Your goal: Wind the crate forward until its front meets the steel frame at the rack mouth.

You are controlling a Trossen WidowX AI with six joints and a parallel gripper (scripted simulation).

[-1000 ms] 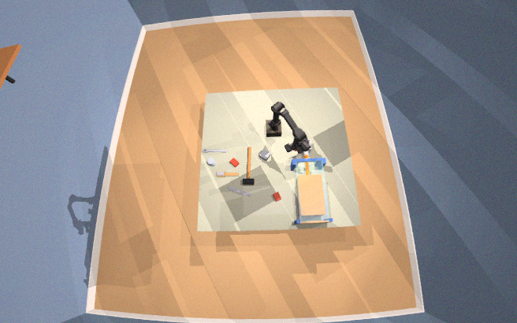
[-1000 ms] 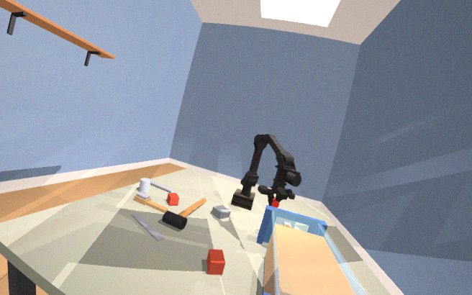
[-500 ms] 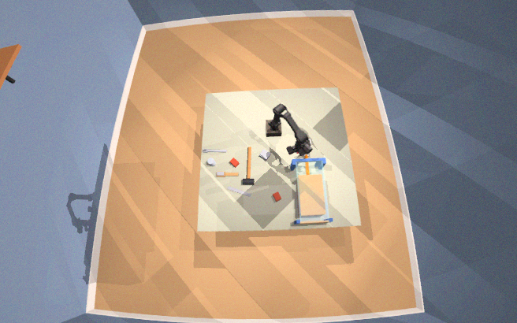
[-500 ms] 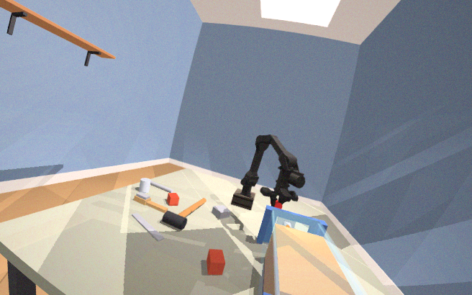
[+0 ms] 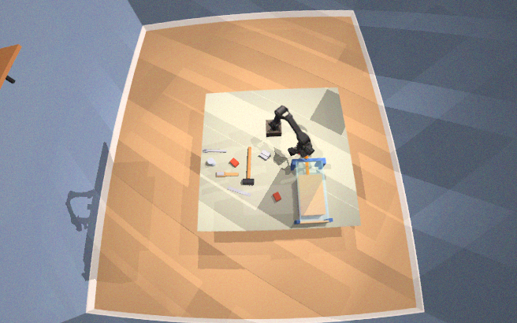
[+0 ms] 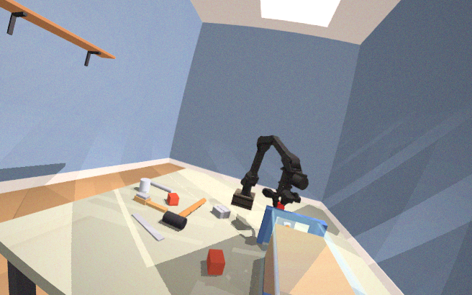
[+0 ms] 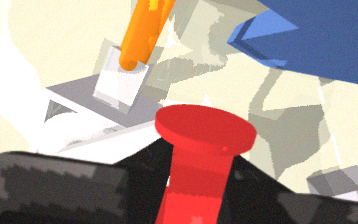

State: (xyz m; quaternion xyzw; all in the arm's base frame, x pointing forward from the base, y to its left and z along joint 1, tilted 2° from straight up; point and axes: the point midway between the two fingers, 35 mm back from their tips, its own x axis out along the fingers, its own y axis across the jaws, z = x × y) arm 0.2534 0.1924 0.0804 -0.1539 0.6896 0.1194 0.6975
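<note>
My gripper (image 5: 302, 153) (image 6: 280, 202) (image 7: 192, 140) is shut on the upright red grip (image 7: 205, 129) of the winch handle. The handle's white arm (image 7: 125, 138) runs left from the grip, over the pale winch (image 7: 80, 93); the key and hole are not clear. An orange strap (image 5: 307, 169) (image 7: 145, 35) runs from the winch through the blue frame (image 5: 321, 161) (image 6: 264, 227) (image 7: 312, 42) at the cubby mouth. The tan crate (image 5: 311, 193) (image 6: 300, 248) looks flat between the clear panels. Its front stands behind the frame, with a gap between them.
Left of the cubby lie a red block (image 5: 277, 196) (image 6: 216, 262) and a grey block (image 5: 265, 154) (image 6: 221, 211). Farther left are a black-headed mallet (image 5: 248, 181) (image 6: 174, 220), another red block (image 5: 234, 162) (image 6: 173, 198), a white cylinder (image 5: 211, 161) (image 6: 144, 185) and other tools.
</note>
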